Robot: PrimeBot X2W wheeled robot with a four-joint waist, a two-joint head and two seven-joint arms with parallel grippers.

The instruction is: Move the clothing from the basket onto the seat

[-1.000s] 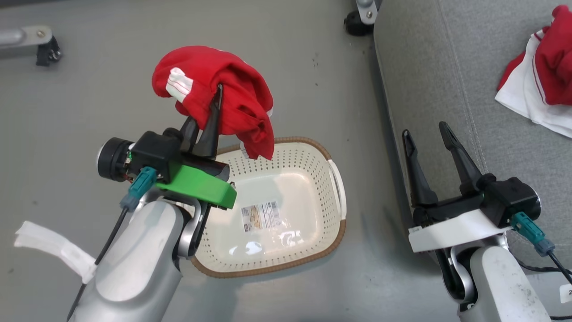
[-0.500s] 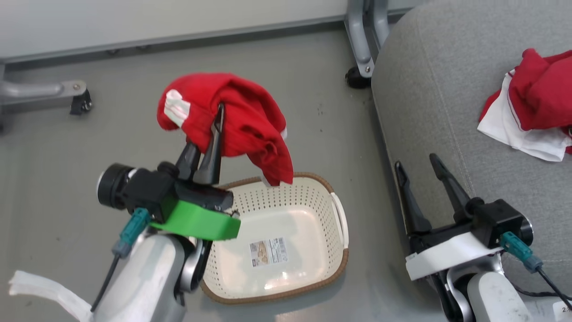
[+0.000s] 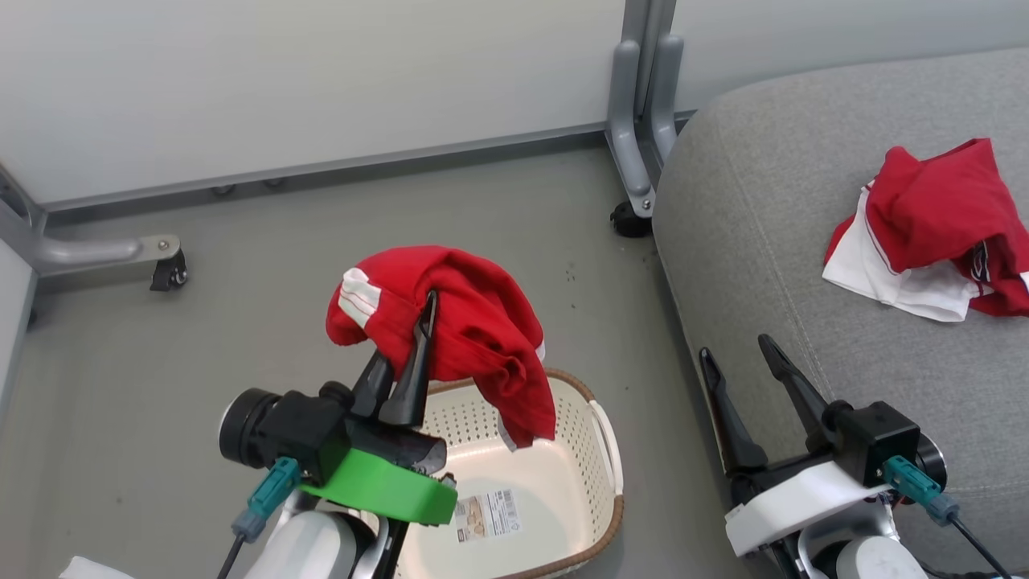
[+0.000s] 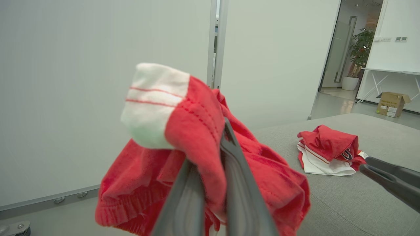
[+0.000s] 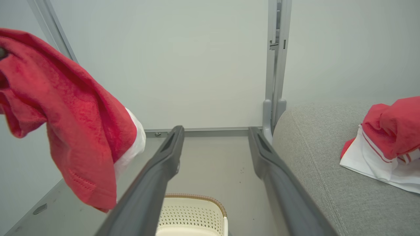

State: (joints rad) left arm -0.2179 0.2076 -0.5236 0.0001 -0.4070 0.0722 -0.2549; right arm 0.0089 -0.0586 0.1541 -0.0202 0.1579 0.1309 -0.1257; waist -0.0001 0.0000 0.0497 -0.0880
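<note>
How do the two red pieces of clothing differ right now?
The held garment hangs pinched in the left gripper over the basket; the other garment lies on the seat. The held garment droops in long folds, while the other garment sits in a crumpled heap. Both are red with white trim.

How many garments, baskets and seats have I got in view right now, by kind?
red garments: 2, one clamped in the left gripper, one lying on the seat
basket: 1
seat: 1
total: 4
</note>
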